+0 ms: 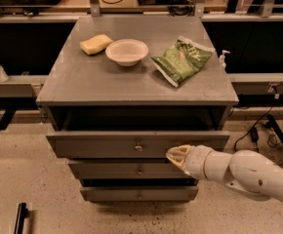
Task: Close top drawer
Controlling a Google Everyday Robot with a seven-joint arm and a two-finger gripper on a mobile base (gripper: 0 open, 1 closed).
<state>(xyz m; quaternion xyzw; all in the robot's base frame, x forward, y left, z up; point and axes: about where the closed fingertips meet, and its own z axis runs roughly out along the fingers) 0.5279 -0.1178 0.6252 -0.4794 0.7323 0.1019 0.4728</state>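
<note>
The top drawer (107,145) of the grey cabinet is the widest grey front, with a small round metal knob (138,146) at its centre. It stands out a little from the cabinet, with a dark gap above it. My gripper (176,155) comes in from the right on a white arm (249,172). Its cream fingertips are shut together and press on the drawer's front panel, right of the knob. It holds nothing.
On the cabinet top (83,87) lie a yellow sponge (96,44), a white bowl (127,51) and a green chip bag (182,60). Two narrower drawer fronts (131,169) sit below the top drawer. Cables (258,130) run on the floor at right.
</note>
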